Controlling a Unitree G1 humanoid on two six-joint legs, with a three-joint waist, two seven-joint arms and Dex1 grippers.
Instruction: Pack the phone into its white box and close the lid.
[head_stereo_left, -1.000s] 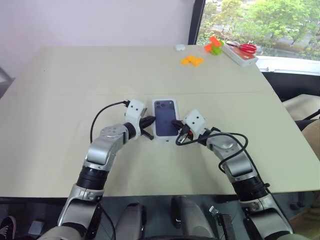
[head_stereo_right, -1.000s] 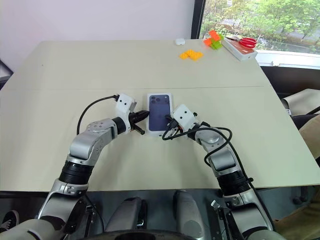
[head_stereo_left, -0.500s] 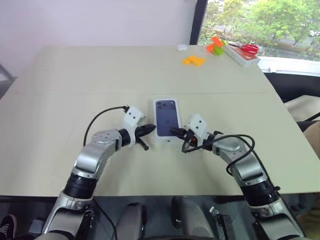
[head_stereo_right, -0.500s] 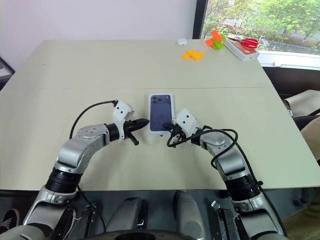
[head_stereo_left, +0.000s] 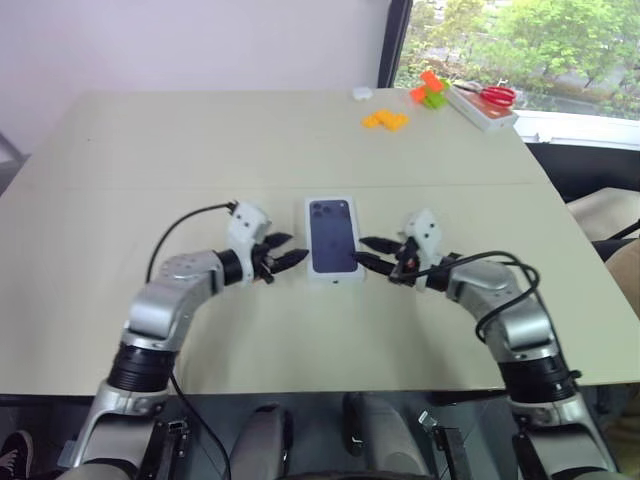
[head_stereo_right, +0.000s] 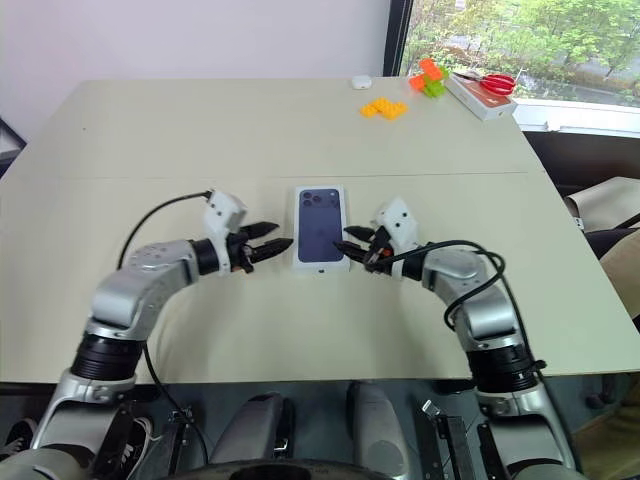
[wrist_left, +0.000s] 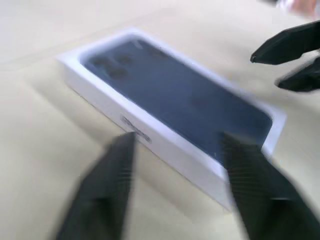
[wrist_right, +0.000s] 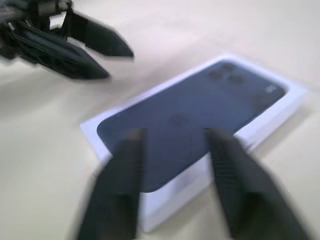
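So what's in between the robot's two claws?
The closed white box, its lid on top, lies flat on the table between the open left gripper and the open right gripper, untouched, in both eye views.

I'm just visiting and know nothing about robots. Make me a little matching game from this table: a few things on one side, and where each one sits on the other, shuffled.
Things:
1. lid
2. left gripper
3. red-handled scissors
4. orange blocks

Places:
A. on a white box at the far right corner, by the window
B. middle of the table, between the two grippers
C. far part of the table, lying straight on its surface
D. open, just off the closed box's left side

Pairs: 1-B, 2-D, 3-A, 4-C
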